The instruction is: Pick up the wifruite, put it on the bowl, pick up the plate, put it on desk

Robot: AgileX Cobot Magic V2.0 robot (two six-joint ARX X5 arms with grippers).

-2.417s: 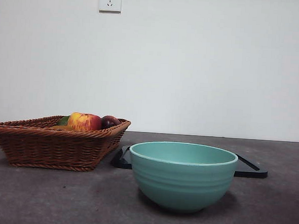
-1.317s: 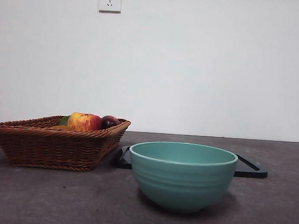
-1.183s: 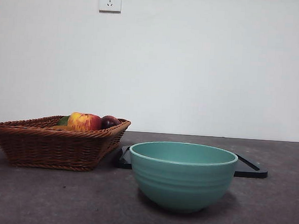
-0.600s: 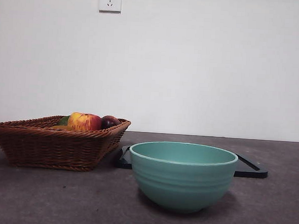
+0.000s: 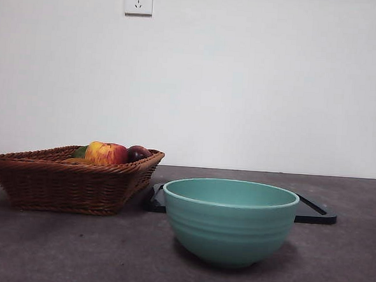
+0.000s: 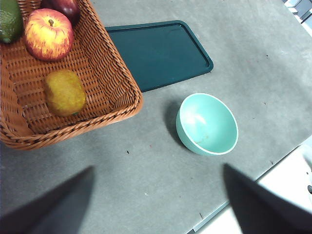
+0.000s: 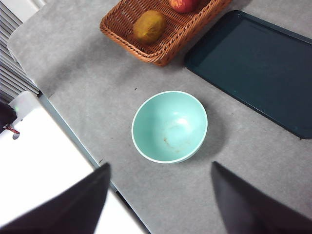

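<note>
One wifruite (image 6: 65, 92) in one basket (image 6: 117, 87), one empty bowl (image 6: 207, 124), both end effectors spread wide, empty-jawed

Front view: low, at table height, looking level across the desk (image 5: 54, 248) toward a white wall; bowl (image 5: 229, 220) near and large at lower centre.
Left wrist view: high, looking down; wicker basket (image 6: 117, 83) upper left of the frame.
Right wrist view: high, looking down; bowl (image 7: 169, 126) central.
Shared: bowl, basket, black tray (image 7: 253, 68) in all three.
</note>
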